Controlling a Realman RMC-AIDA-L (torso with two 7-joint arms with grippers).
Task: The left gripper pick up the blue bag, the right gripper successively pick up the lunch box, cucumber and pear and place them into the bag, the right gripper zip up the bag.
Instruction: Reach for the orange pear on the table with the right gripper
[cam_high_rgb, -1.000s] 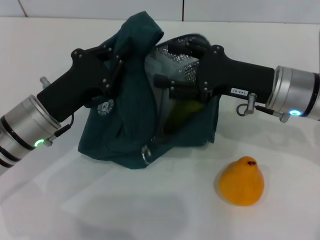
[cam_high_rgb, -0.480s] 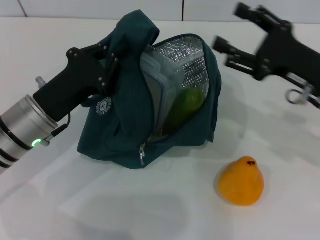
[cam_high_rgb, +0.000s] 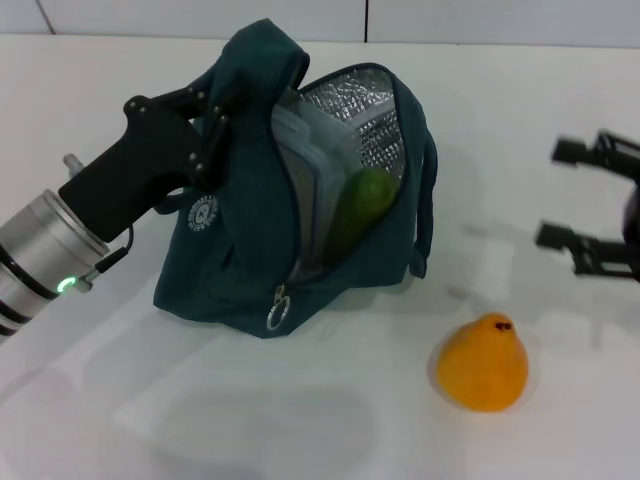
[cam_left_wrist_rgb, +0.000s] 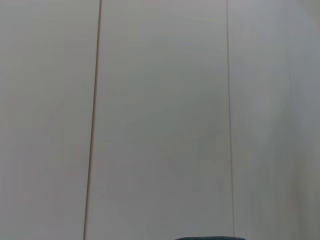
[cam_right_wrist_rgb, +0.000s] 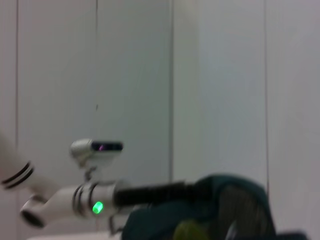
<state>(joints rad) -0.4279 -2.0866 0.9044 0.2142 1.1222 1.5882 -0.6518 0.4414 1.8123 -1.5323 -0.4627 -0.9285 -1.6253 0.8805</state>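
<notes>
Underneath everything, a plain white table (cam_high_rgb: 200, 420); behind it a pale panelled wall (cam_high_rgb: 200, 15) with thin vertical seams.

Blue bag (cam_high_rgb: 250, 270) stands on the table left of centre, mouth gaping toward the robot's right, silver foil lining (cam_high_rgb: 365, 110) exposed. Ring pull (cam_high_rgb: 277, 312) hangs at the low front end of the zip. Inside, the lunch box (cam_high_rgb: 300, 170) stands on edge against the bag's left wall, long side running up and down. Cucumber (cam_high_rgb: 362, 200) leans beside it, long axis tilted upward, upper end showing green (lower part hidden in the bag).

Left gripper (cam_high_rgb: 205, 125) at the bag's upper left, jaws clamped on the teal fabric, holding that side up; silver arm trails toward the lower left with a green light.

Right gripper (cam_high_rgb: 575, 195) at the far right edge, well apart from the bag, jaws spread, nothing between them.

Pear (cam_high_rgb: 482, 362) sits on the table below the right gripper, stem spot up, near the bag but not touching.
</notes>
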